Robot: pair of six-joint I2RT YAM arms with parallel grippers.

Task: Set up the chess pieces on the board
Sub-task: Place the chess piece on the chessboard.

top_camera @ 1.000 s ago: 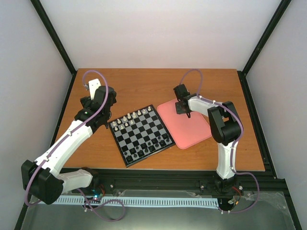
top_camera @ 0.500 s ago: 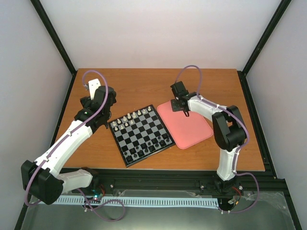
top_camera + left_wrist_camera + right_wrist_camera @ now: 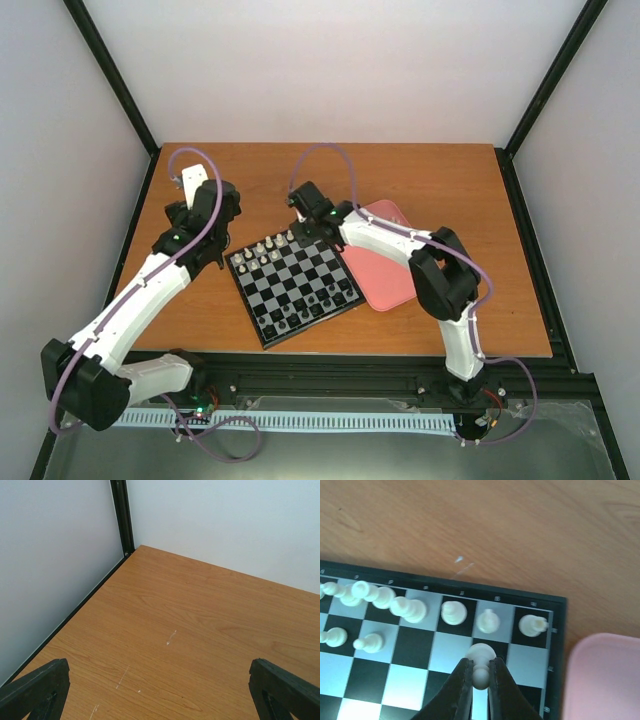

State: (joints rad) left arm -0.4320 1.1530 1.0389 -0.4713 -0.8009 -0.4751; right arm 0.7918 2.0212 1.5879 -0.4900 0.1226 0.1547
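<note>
My right hand point(image 3: 480, 676) clamps a white pawn point(image 3: 481, 655) over the board point(image 3: 410, 582): light, rigid, slick, likely tippy; upper-body pinch suits.

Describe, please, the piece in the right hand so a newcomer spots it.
On the chessboard, find the corner nearest the pink tray. In front of the white back row, the right hand pinches a white pawn. It alone sits between black fingers; neighbours stand free.

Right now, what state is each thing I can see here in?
Left pincer, open, holding nothing.
Right pincer, shut on a white piece over the board.
Other white pieces, standing on the board's far rows.
Dark pieces, standing on its near rows.
Board, flat, partly set up.
Pink tray, flat beside the board.
</note>
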